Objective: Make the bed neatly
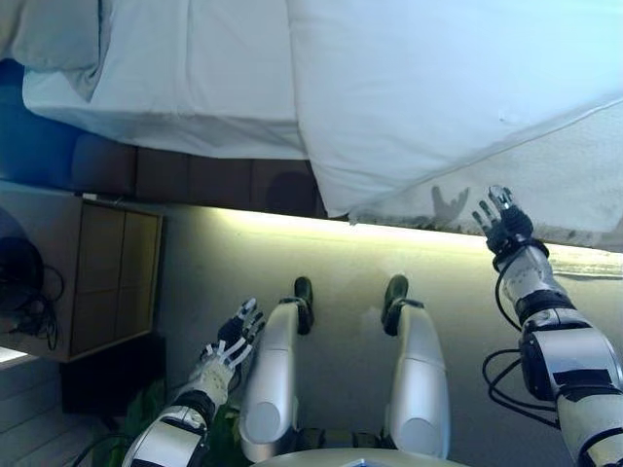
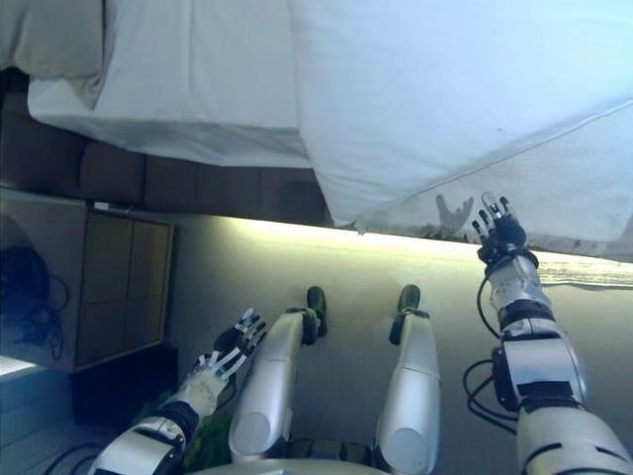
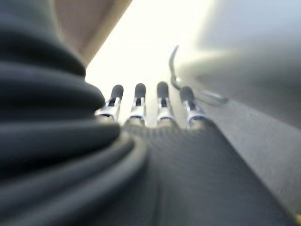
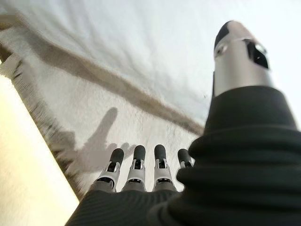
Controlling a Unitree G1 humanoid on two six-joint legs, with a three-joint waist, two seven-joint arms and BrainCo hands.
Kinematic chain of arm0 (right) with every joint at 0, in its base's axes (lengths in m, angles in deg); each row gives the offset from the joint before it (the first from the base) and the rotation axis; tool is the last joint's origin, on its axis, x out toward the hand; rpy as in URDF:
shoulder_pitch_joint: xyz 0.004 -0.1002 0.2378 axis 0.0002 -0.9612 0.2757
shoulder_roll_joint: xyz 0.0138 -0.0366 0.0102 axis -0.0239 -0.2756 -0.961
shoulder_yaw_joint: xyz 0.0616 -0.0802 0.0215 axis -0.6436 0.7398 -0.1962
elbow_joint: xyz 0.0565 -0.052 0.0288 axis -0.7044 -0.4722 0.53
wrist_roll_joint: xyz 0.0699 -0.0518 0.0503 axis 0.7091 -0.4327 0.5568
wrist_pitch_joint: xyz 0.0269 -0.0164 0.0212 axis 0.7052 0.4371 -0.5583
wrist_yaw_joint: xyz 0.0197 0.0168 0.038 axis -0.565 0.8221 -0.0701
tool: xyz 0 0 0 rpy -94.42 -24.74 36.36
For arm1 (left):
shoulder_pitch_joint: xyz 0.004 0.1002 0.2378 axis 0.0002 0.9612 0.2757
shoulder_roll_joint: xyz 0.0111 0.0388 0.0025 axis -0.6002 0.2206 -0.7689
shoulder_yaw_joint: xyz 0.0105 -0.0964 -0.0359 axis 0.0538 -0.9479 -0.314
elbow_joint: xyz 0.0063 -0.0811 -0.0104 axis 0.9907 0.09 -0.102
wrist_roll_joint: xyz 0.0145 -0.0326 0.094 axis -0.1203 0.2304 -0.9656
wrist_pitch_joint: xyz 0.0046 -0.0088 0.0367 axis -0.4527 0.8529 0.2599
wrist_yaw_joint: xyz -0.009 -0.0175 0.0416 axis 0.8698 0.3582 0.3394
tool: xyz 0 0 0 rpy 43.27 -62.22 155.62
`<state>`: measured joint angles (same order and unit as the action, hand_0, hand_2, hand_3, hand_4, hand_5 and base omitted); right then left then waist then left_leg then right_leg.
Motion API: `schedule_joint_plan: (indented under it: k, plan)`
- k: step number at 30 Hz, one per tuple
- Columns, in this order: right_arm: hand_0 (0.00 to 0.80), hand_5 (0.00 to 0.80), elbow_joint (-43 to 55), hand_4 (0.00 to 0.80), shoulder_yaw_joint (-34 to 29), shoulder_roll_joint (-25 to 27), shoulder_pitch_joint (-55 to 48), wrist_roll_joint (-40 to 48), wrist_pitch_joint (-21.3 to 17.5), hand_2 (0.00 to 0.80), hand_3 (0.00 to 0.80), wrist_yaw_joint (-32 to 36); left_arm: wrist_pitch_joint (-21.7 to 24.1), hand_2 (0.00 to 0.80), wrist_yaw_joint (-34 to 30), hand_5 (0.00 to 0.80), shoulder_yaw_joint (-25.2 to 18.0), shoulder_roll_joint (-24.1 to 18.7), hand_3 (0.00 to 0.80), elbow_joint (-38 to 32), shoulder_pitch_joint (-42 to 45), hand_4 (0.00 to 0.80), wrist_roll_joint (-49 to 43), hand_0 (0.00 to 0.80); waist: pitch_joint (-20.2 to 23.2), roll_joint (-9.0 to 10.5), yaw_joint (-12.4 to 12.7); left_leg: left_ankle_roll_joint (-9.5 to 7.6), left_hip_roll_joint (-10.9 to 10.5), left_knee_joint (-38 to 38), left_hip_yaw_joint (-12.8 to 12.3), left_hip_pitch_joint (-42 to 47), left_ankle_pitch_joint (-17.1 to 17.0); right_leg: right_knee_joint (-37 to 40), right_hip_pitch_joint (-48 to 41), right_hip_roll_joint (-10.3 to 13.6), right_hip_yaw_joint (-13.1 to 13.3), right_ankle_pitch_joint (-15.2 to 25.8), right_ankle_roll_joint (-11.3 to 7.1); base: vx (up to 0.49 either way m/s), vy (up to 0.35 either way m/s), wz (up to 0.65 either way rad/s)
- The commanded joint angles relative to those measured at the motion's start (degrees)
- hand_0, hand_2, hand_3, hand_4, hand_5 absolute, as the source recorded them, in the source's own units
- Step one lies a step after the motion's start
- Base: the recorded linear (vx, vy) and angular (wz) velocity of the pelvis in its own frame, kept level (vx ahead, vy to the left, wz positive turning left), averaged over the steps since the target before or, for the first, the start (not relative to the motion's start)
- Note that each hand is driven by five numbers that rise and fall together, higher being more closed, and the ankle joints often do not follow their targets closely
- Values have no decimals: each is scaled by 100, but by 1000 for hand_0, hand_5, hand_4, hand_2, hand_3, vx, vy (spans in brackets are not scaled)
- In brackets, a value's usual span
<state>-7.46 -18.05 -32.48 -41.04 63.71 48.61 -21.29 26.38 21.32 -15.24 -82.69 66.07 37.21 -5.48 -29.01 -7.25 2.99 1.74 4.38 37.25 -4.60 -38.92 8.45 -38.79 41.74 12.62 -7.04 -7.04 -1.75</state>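
The bed [image 1: 204,126] runs across the top of the eye views, with a white sheet over the mattress. A white duvet [image 1: 438,88] lies on its right part and hangs over the side. Under it hangs a pale fringed blanket [image 1: 545,195], also in the right wrist view [image 4: 117,117]. A pillow [image 1: 54,39] lies at the top left. My right hand [image 1: 504,222] is open, fingers straight, raised just short of the blanket's fringed edge, and casts a shadow on it. My left hand [image 1: 234,341] is open and empty, high over the floor.
A wooden bedside cabinet [image 1: 102,282] stands at the left, with a dark object and cords [image 1: 24,282] on it. A lit strip [image 1: 292,226] runs along the floor under the bed's side. Grey floor [image 1: 341,263] lies between me and the bed.
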Motion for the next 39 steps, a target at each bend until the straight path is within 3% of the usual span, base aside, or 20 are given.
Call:
schedule_joint_plan:
  k: [1, 12, 16, 26, 31, 32, 33, 34, 39]
  plan:
    - [0, 0, 337, 0, 124, 411, 360, 170, 54, 0, 0, -7, 105, 0, 8, 0, -39, -297, 0, -254, 236, 0, 186, 0, -75, 125, 135, -134, -73, -159, 242, -35, -180, 14, -237, 164, -11, 111, -118, 32, -27, 3]
    - [0, 0, 481, 0, 354, 915, 1048, 71, 571, 0, 0, -56, 144, 0, -105, 0, -81, -400, 0, -618, 569, 0, 402, 0, -78, 21, 286, -127, -87, -382, 321, -173, -378, -66, -47, 127, -57, 57, -78, 59, -13, 5]
    - [0, 0, 462, 0, 377, 1035, 1352, 409, 802, 0, 0, 2, 139, 0, -54, 0, -110, -397, 0, -689, 726, 0, 403, 0, -79, -49, 362, -124, -124, -455, 364, -226, -445, -125, 39, 111, -60, 11, -50, 70, -4, 5]
    - [0, 0, 776, 0, 567, 1162, 1725, 472, 803, 0, 0, -80, 60, 0, -138, 0, -179, -458, 0, -892, 1059, 0, 273, 0, -79, -114, 460, -110, -154, -678, 428, -276, -604, -88, 157, 40, -79, 4, -9, 17, -2, 1]
    - [0, 0, 909, 0, 496, 1154, 1652, 490, 466, 0, 0, 162, 92, 0, -227, 0, -108, -444, 0, -1000, 1140, 0, 228, 0, -79, -127, 470, -99, -168, -696, 457, -245, -615, -63, 118, 30, -98, 1, 2, 0, 0, 0]
    - [530, 530, 922, 530, 487, 1147, 1637, 491, 416, 530, 530, 188, 97, 0, -236, 0, -97, -443, 0, -1007, 1154, 0, 230, 0, -79, -132, 468, -96, -167, -704, 455, -230, -616, -53, 103, 24, -101, 2, 2, 0, 0, 0]
    - [693, 693, 943, 693, 459, 1142, 1607, 422, 281, 693, 693, 227, 104, 0, -238, 0, -87, -442, 0, -1009, 1164, 0, 252, 0, -79, -131, 464, -96, -169, -707, 454, -213, -609, -42, 84, 20, -104, 1, 1, 0, 0, 0]
    - [800, 800, 986, 800, 445, 1139, 1608, 395, 185, 800, 800, 292, 107, 0, -239, 0, -90, -442, 0, -1004, 1163, 0, 258, 0, -79, -126, 462, -94, -172, -717, 445, -186, -605, -24, 57, 18, -115, 2, 1, 0, 0, 0]
    - [800, 800, 1107, 800, 424, 1163, 1564, 297, 72, 800, 800, 339, 76, 0, -242, 0, -107, -449, 0, -1024, 1177, 0, 284, 0, -79, -114, 443, -81, -185, -739, 434, -74, -603, 41, -73, 15, -127, 10, 2, 8, 14, -6]
